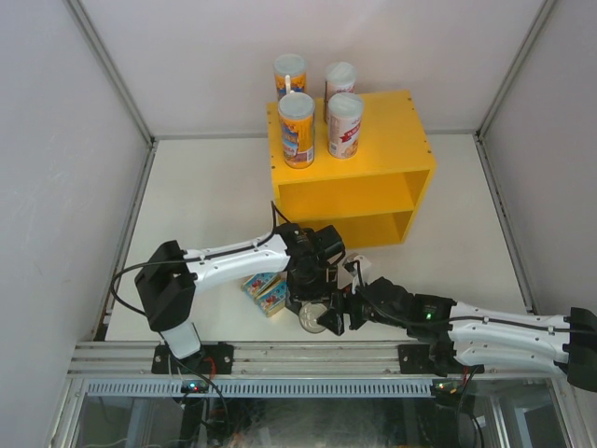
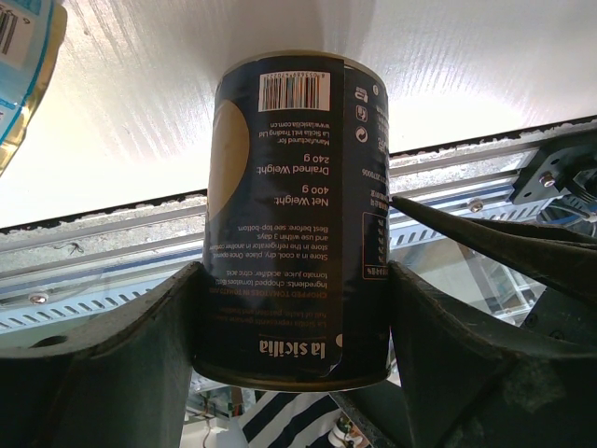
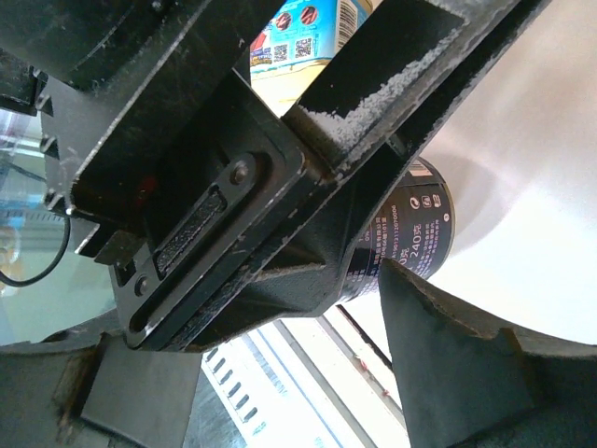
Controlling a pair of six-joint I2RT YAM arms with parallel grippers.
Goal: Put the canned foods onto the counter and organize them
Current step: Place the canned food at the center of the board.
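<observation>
At the near table edge, I read the left gripper (image 2: 294,313) as clenched on the steel can (image 2: 291,187). Its fingers press both sides, and the can's long axis runs out along them. Just right of it, the right gripper (image 1: 343,313) hangs spread, grasping nothing. Two flat tins (image 1: 266,292) lie just left. Farther off, ahead and slightly right, stands the counter (image 1: 396,131). The tubes (image 1: 298,131) crowd its top's left part, so I judge the carry goes forward-right.

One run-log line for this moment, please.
left gripper: shut on dark steel can | right gripper: open | four white-lidded tubes: atop yellow box
</observation>
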